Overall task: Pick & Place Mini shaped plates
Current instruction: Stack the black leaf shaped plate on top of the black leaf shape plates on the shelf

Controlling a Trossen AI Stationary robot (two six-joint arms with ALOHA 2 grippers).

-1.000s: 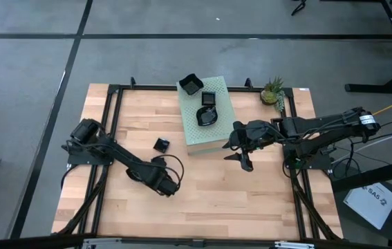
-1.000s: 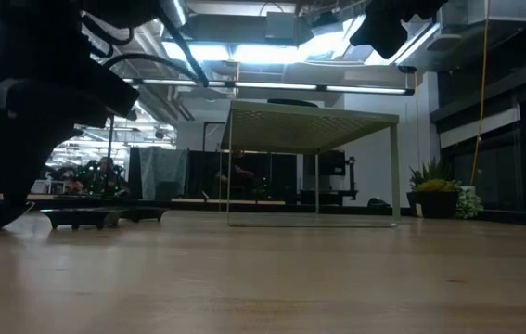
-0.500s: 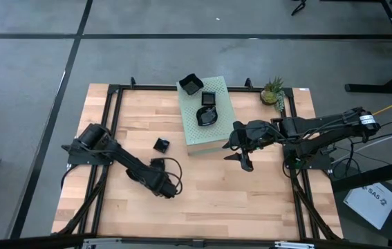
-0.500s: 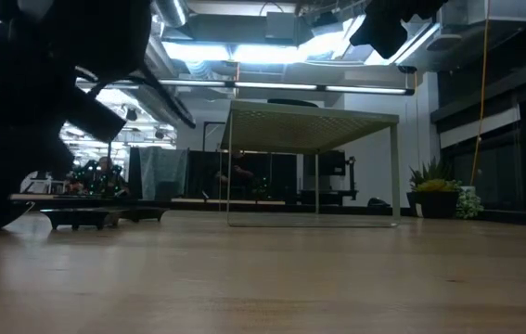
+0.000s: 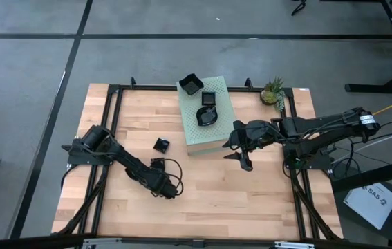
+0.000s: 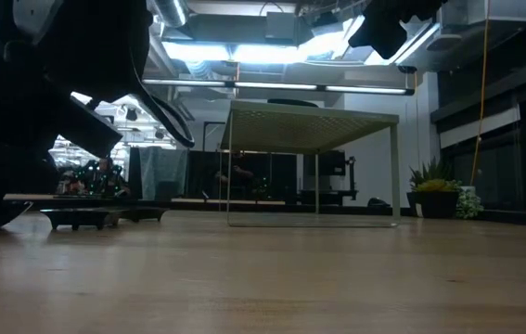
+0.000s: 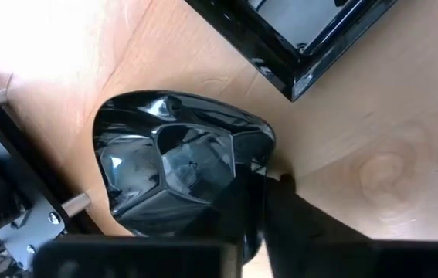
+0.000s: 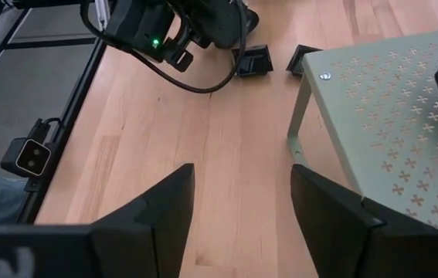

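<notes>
On the table, our left hand [image 5: 170, 188] grips a plate [image 7: 176, 166].
Since a second ago we closed its fingers on the wavy rim; the plate lies flat. Our right hand [image 8: 238, 205] hangs open by the box [image 5: 204, 115], unchanged.

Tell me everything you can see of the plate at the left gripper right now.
The plate is small, glossy black, with an irregular rounded rim and a faceted hollow that mirrors the lights. It lies flat on the wooden table, near a square black plate but apart from it. The left gripper has its dark fingers closed over the plate's rim; lifting has not visibly begun.
</notes>
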